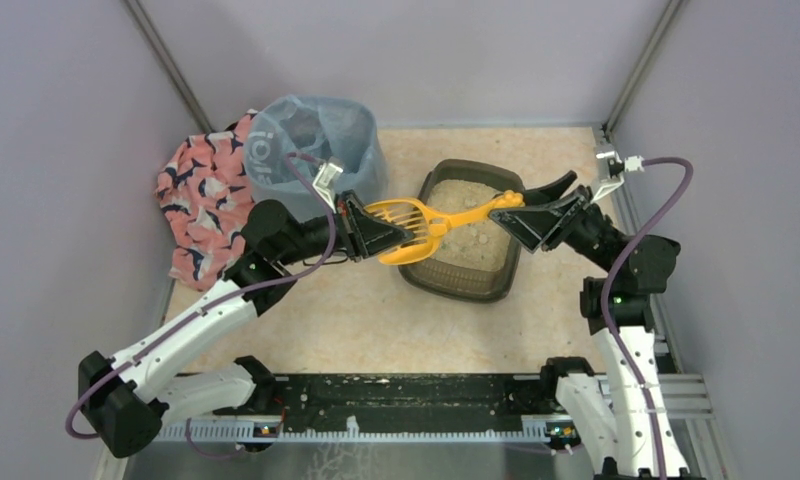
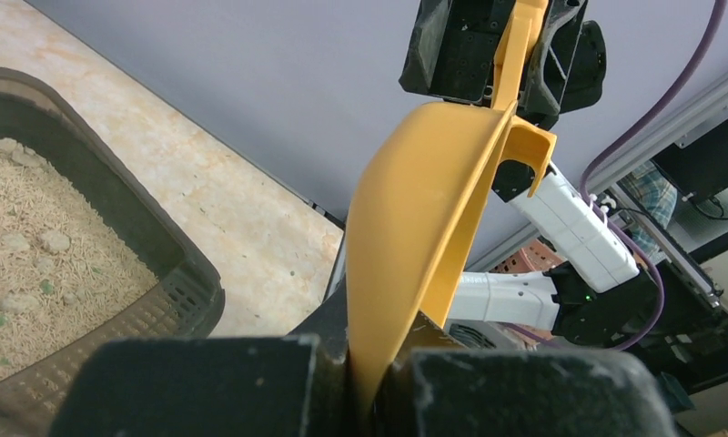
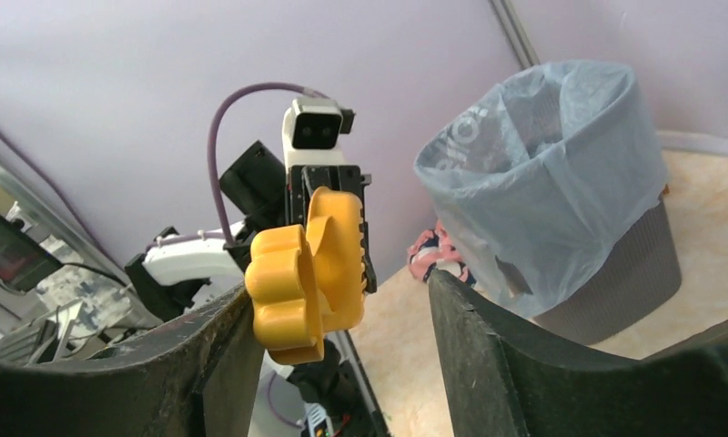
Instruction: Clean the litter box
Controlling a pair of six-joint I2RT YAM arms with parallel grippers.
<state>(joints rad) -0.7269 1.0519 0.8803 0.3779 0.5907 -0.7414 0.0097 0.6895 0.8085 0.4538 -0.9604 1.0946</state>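
The litter box (image 1: 458,287), a shallow dark tray of beige litter with a few clumps, sits in the middle of the table. A yellow slotted scoop (image 1: 426,222) hangs tilted above its left part. My left gripper (image 1: 374,232) is shut on the rim of the scoop's head (image 2: 424,228), and the tray's corner (image 2: 174,264) lies to the left below it. My right gripper (image 1: 524,208) stands open around the paw-shaped handle end (image 3: 301,282). The handle rests beside the left finger (image 3: 224,355), with a wide gap to the right finger (image 3: 488,355).
A tall bin (image 1: 316,140) lined with a light blue bag stands at the back left, just behind the left wrist. A pink patterned cloth (image 1: 201,195) lies left of it. Pale lilac walls close in the table on three sides.
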